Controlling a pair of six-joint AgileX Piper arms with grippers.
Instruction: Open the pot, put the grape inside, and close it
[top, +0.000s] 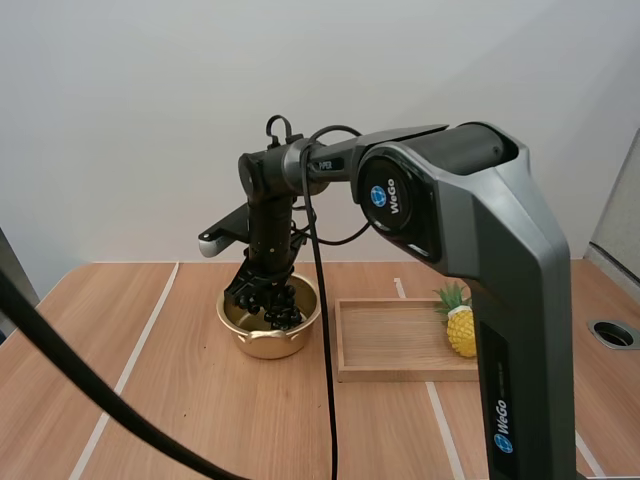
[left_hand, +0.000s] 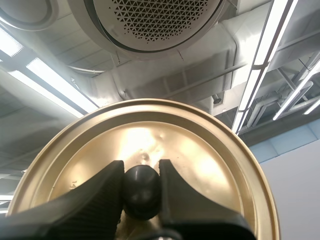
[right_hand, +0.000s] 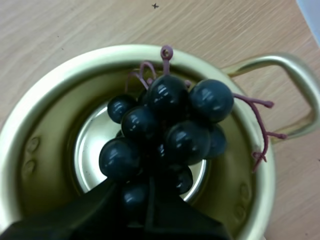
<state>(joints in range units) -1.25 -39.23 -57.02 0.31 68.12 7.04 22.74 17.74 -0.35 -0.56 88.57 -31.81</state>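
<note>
The right fingers (right_hand: 95, 215) clamp the grape bunch (right_hand: 170, 130) over the pot (right_hand: 40, 130): likely light, squashy, best held by its stem. The left fingers (left_hand: 85, 200) pinch the lid (left_hand: 210, 150) knob (left_hand: 141, 187).

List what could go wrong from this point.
1. The right hand holds the grapes above the open pot, with a stem reaching past the rim near the handle; released here, the bunch might snag or tip out.
2. The left hand pinches the lid only by its round knob, so it could swivel or slip.
3. A stem left over the rim could keep the lid from seating.
</note>
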